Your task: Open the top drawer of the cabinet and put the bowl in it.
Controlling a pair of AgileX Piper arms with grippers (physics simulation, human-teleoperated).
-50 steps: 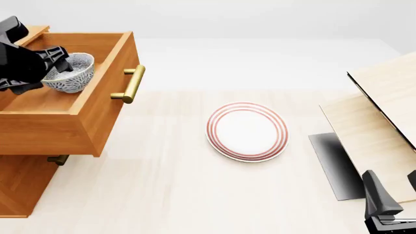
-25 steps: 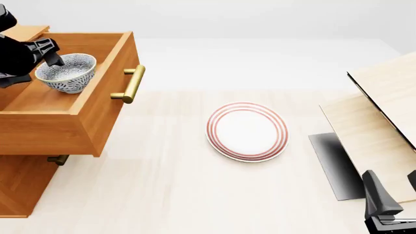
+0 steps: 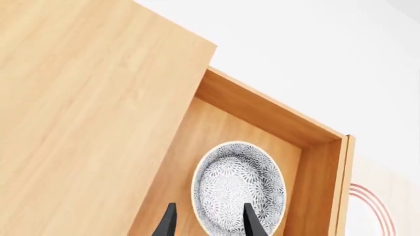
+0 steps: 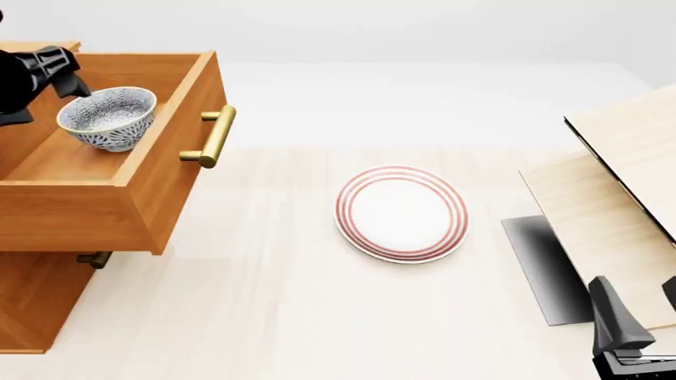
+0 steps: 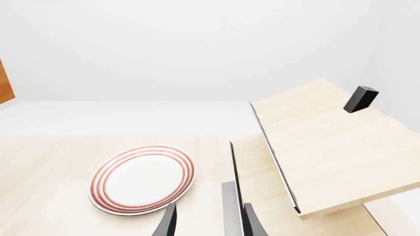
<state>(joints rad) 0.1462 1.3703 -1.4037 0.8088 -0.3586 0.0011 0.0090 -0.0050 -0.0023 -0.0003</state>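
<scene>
The blue-grey speckled bowl (image 4: 108, 117) sits upright inside the pulled-out top drawer (image 4: 74, 215) of the orange-brown cabinet (image 4: 32, 305). The drawer's brass handle (image 4: 212, 136) faces the table's middle. My left gripper (image 4: 62, 77) hangs open just above and to the left of the bowl, not holding it. In the left wrist view the open left gripper (image 3: 210, 223) shows its fingertips over the near rim of the bowl (image 3: 239, 186), which rests on the drawer floor (image 3: 196, 128). My right gripper (image 4: 641, 313) stands open and empty at the front right corner.
A white plate with red rings (image 4: 401, 212) (image 5: 142, 178) lies mid-table. Pale light-wood furniture with a black edge (image 4: 623, 174) (image 5: 328, 142) fills the right side. A lower drawer's small brass handle (image 4: 95, 259) pokes out under the open drawer.
My left gripper has let go of the bowl and drawn back up and to the left. The bowl stays in the drawer. The right arm has not moved.
</scene>
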